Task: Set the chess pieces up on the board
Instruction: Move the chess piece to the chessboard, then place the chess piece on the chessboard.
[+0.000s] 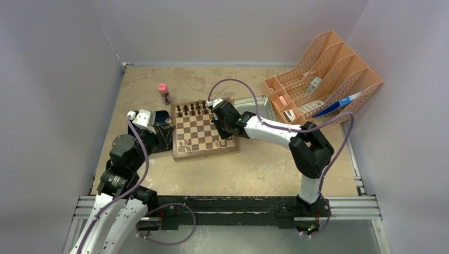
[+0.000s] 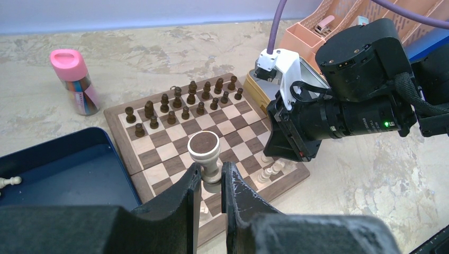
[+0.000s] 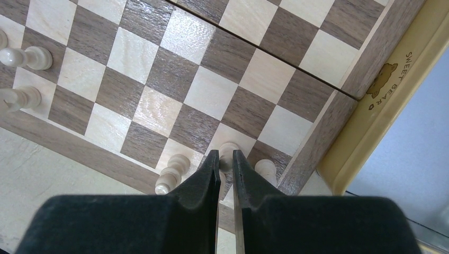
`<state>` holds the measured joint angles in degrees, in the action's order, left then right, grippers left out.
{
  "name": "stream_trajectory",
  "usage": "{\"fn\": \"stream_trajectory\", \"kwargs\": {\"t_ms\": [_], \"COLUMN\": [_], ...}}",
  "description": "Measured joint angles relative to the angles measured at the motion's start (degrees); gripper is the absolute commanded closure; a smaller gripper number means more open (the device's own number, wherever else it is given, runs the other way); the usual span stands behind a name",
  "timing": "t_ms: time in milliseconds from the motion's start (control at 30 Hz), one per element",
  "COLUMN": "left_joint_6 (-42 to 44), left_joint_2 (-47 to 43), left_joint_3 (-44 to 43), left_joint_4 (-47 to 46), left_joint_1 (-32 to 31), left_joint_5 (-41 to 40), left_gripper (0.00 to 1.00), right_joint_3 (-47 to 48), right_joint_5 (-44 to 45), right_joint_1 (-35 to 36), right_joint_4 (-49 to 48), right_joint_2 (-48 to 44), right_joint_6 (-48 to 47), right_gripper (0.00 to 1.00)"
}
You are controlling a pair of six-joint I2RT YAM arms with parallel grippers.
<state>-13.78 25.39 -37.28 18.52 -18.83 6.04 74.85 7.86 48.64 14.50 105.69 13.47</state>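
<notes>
The board (image 1: 204, 132) lies mid-table. Dark pieces (image 1: 191, 109) fill its two far rows, also seen in the left wrist view (image 2: 185, 103). A few pale pieces (image 1: 185, 144) stand on the near rows. My left gripper (image 2: 212, 170) is shut on a pale piece (image 2: 205, 151), held with its brown felt base up, above the board's left edge. My right gripper (image 3: 226, 159) hangs over the board's near right corner (image 3: 317, 132), its fingers closed on a pale piece (image 3: 229, 151). Other pale pieces (image 3: 172, 173) stand beside it.
A dark blue tray (image 2: 63, 169) left of the board holds one pale pawn (image 2: 9, 181). A metal tin (image 1: 254, 106) lies right of the board. A pink-capped jar (image 1: 163, 92) stands behind the board. An orange file rack (image 1: 328, 74) fills the far right.
</notes>
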Motion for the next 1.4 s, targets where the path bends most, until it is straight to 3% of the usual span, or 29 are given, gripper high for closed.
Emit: {"fn": "stream_trajectory", "kwargs": {"t_ms": [533,767,933,1100,1400], "left_joint_6": [0.00,-0.13,-2.29,-11.19,-37.90], "left_joint_2": [0.00,0.17,0.81,2.21,5.18], "left_joint_3": [0.00,0.00,0.02,0.02,0.02], "left_joint_4": [0.00,0.00,-0.02,0.04,0.15], "left_joint_1": [0.00,0.00,0.00,0.00,0.00], "left_joint_5": [0.13,0.15,0.59,1.90,7.21], "left_gripper": [1.00,1.00,1.00,1.00,1.00], "right_joint_3": [0.00,0.00,-0.61,-4.09,-22.64], "right_joint_5": [0.04,0.11,0.35,-0.22,-8.63], "right_joint_1": [0.09,0.09,0.09,0.24,4.15], "right_joint_4": [0.02,0.02,-1.70,-8.74,-35.45], "right_joint_2": [0.00,-0.63,-6.03,-14.78,-30.05], "right_joint_6": [0.02,0.48,0.63,0.15,-1.20], "right_gripper": [0.73,0.71,0.71,0.68,0.59]}}
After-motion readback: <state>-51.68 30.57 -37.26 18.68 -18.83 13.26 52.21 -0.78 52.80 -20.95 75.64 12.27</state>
